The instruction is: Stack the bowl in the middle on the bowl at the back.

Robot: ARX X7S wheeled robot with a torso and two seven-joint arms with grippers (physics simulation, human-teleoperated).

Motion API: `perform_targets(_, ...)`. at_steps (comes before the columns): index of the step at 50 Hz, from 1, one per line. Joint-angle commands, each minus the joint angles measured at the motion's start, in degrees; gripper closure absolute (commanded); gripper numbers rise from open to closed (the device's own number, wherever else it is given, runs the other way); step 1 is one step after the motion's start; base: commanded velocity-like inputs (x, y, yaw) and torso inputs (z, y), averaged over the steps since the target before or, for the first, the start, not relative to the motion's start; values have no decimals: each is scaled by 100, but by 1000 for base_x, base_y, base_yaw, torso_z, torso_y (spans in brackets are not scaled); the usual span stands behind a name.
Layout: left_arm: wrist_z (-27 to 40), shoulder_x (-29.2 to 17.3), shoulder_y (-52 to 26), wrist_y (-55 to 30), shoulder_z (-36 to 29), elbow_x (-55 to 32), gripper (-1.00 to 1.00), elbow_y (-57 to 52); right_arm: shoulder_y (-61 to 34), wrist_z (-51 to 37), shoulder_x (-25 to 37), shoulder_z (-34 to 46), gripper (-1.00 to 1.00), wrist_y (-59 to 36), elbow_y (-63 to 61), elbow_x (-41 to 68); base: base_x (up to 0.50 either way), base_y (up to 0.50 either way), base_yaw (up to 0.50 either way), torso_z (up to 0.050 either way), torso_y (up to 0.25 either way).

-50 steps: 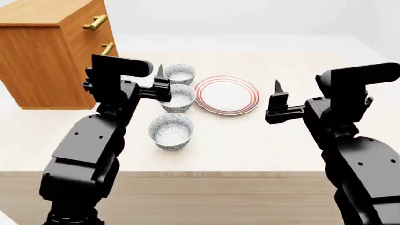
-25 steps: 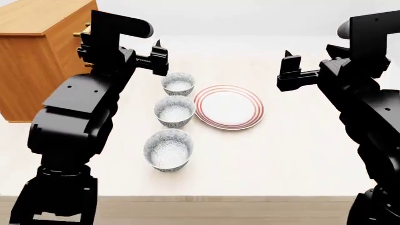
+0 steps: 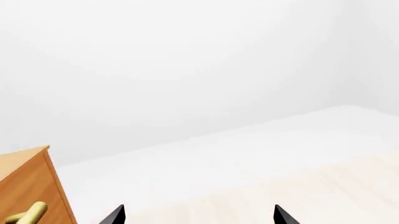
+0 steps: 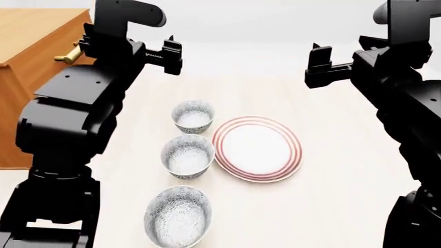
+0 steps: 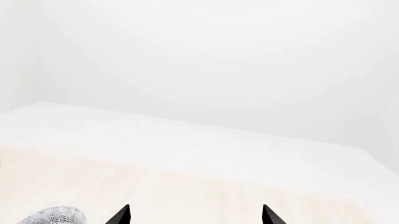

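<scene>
Three speckled grey-and-white bowls stand in a row on the pale table in the head view. The bowl at the back is farthest, the bowl in the middle sits just in front of it, and a third bowl is nearest me. My left gripper is raised high above and behind the row. My right gripper is raised at the right, far from the bowls. Both are open and empty: the left gripper and the right gripper show only wide-apart tips. A speckled bowl edge shows in the right wrist view; which bowl I cannot tell.
A wide white plate with red rings lies right beside the middle and back bowls. A wooden cabinet with brass handles stands at the table's left, close to my left arm; its corner shows in the left wrist view.
Both arms have risen and the head view has moved closer to the table. The bowls and plate now appear lower in the view. Both grippers stay open.
</scene>
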State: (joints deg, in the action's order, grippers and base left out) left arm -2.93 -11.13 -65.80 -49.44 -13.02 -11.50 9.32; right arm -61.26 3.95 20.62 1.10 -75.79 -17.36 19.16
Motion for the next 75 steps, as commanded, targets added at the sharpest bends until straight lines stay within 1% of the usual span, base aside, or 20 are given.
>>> perform_targets(1, -18, -43, -37, -126, 9, -70, -100, -2, -27, -26, -22, 13, -100, -47, -38, 41, 434, 0, 0, 0, 0)
perform_targets(5, -45, -88, -36, -102, -62, -38, -100, 105, 7, -50, -22, 21, -100, -21, -129, 42, 214, 0, 0, 0, 0)
perform_targets(9, 77, -79, -163, -322, -98, 35, -100, 359, 23, -74, -59, -34, -100, -105, -279, 93, 0, 0, 0, 0, 0)
perform_targets(14, -159, -117, -431, -1213, -209, -153, -100, 506, 31, -97, -108, -91, -100, -202, -413, 152, 0, 0, 0, 0, 0)
perform_targets(16, -274, -113, -567, -1681, -298, -238, -100, 645, 40, -114, -131, -128, -100, -223, -451, 167, 0, 0, 0, 0, 0)
perform_targets(19, -344, -70, -715, -2135, -376, -299, -100, 947, 67, -131, -148, -181, -100, -252, -508, 190, 0, 0, 0, 0, 0)
perform_targets(24, -341, 3, -733, -2529, -440, -326, -100, 1371, 141, -162, -155, -274, -100, -275, -570, 211, 0, 0, 0, 0, 0)
perform_targets(30, -314, 11, -483, -2747, -458, -379, -100, 1362, 213, -188, -157, -332, -100, -261, -591, 223, 0, 0, 0, 0, 0)
perform_targets(37, -296, 0, -218, -2718, -366, -447, -100, 1313, 282, -197, -138, -337, -100, -189, -568, 222, 0, 0, 0, 0, 0)
perform_targets(42, -145, 41, -194, -2778, -174, -435, -100, 1503, 298, -199, -119, -348, -100, -187, -572, 237, 0, 0, 0, 0, 0)
perform_targets(47, -65, 37, -118, -2988, -17, -491, -100, 1421, 308, -205, -114, -338, -100, -156, -547, 240, 0, 0, 0, 0, 0)
perform_targets(75, 133, 25, 154, -3281, 305, -617, -100, 1524, 383, -265, -104, -358, -100, -188, -603, 324, 0, 0, 0, 0, 0)
